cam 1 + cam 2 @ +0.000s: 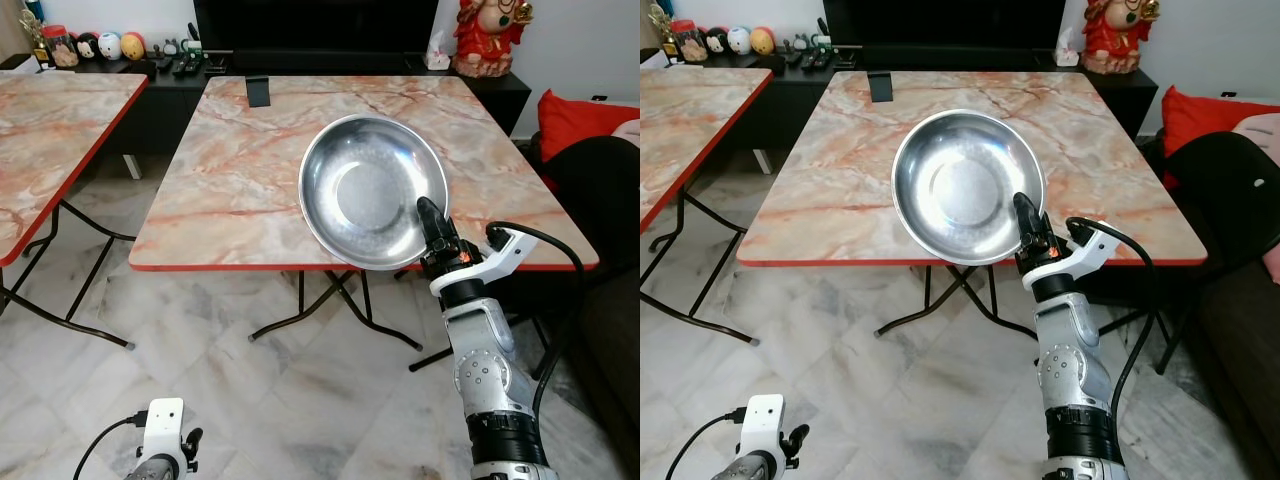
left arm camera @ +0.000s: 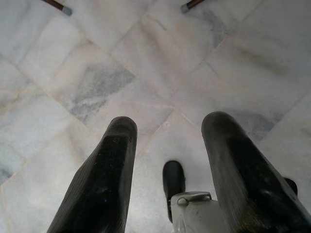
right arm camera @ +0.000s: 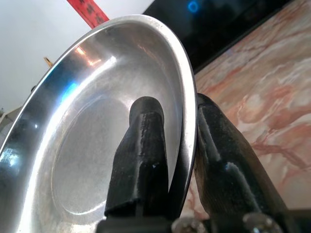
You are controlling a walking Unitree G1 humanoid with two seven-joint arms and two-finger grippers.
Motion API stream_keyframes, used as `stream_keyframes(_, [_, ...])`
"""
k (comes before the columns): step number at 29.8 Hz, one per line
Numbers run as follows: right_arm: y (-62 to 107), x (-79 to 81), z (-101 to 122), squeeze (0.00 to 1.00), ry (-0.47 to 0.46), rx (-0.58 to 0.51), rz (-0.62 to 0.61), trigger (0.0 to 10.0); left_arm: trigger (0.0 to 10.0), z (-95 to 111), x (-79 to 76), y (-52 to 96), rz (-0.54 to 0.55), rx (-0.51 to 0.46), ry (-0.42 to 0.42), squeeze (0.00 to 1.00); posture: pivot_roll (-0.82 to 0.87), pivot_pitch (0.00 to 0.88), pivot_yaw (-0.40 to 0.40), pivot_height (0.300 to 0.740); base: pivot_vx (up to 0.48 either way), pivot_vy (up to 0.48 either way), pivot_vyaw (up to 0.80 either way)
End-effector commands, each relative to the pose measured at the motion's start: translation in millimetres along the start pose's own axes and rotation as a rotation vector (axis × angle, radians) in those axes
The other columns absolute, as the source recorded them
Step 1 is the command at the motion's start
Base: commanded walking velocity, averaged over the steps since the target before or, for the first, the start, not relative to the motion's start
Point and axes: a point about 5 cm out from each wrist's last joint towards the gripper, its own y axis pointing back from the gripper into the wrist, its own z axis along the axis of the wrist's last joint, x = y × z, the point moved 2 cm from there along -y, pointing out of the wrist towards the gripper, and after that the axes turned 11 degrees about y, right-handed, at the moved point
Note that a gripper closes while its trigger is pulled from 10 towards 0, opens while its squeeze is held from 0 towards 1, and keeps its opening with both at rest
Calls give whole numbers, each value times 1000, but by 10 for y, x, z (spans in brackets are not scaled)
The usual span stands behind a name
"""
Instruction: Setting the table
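Over the near edge of the marble table (image 1: 240, 190), the right gripper (image 1: 432, 228) is clamped on the rim of a tilted steel bowl (image 1: 370, 190), while the left gripper (image 2: 170, 160) hangs with fingers apart above the floor.

No legible text, label or number anywhere. Red strip (image 3: 88, 12) beyond the bowl carries dark marks, unreadable.

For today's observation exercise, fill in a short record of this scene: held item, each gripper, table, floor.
held item: steel bowl, tilted, above the table's near edge
right gripper: shut on the bowl's rim, one finger inside, one outside
left gripper: open, hanging low over the floor
table: marble-patterned top, red edge
floor: pale marble tiles
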Motion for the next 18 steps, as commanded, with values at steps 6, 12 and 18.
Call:
stream_keyframes(6, [-36,27,79,0,45,-20,15,10000,10000,-21,-3,0,-2,16,5,0,-67,0,-18,740,303,0,0])
stream_keyframes(12, [-42,35,48,0,44,-7,12,10000,10000,-12,-21,-4,-7,13,1,0,-65,0,-19,740,305,0,0])
stream_keyframes(18, [-42,41,30,0,44,1,13,10000,10000,-8,-23,-5,-6,12,2,0,-64,0,-19,740,309,0,0])
